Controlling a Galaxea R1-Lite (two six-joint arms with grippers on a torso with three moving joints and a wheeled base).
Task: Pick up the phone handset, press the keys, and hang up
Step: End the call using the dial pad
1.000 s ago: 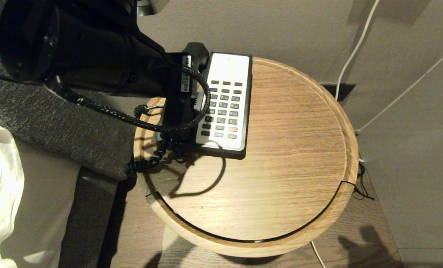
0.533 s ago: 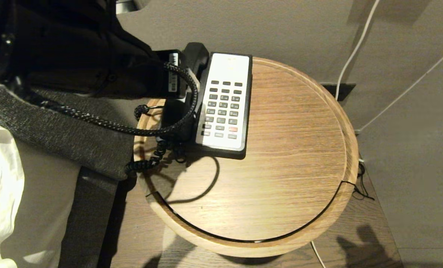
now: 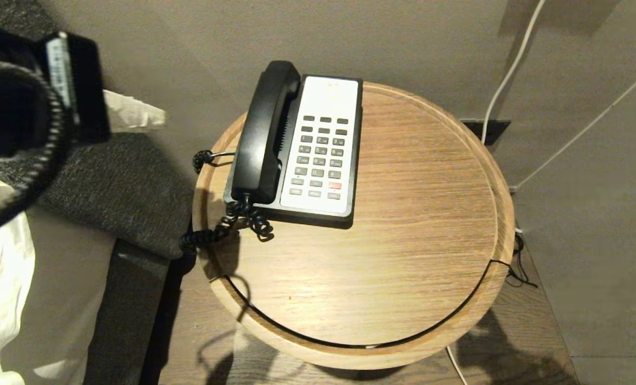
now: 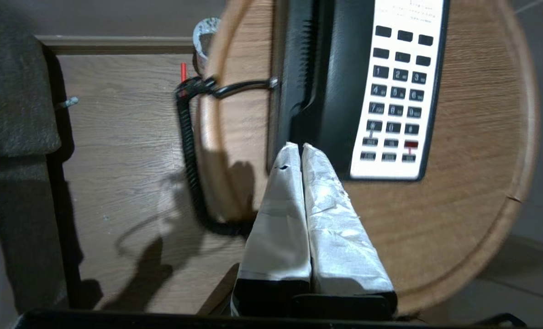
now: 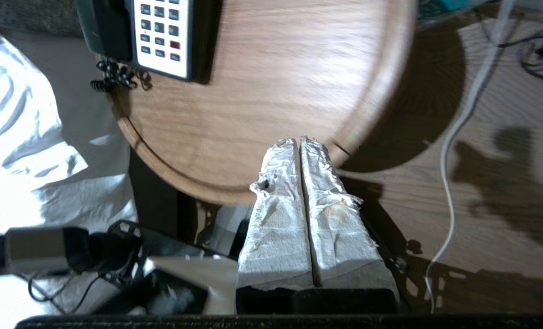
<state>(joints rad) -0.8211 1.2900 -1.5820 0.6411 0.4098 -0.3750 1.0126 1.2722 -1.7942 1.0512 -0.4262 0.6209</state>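
Observation:
The phone handset (image 3: 264, 133) lies in its cradle along the left side of the black phone base, with its coiled cord (image 3: 227, 224) trailing off the table edge. The keys (image 3: 320, 160) sit in the white faceplate beside it and also show in both wrist views, keys (image 4: 397, 91) and keys (image 5: 161, 27). My left arm (image 3: 29, 107) is raised at the far left, clear of the phone. My left gripper (image 4: 297, 146) is shut and empty, its white-wrapped tips hanging off to the left of the phone. My right gripper (image 5: 298, 141) is shut and empty, over the table's near rim.
The phone stands at the back left of a round wooden table (image 3: 403, 267) with a raised rim. A grey upholstered edge (image 3: 109, 203) and white bedding (image 3: 2, 278) lie to the left. White cables (image 3: 505, 80) run down the wall on the right.
My left arm has pulled away from over the handset to the far left, uncovering it. The handset and phone have not moved.

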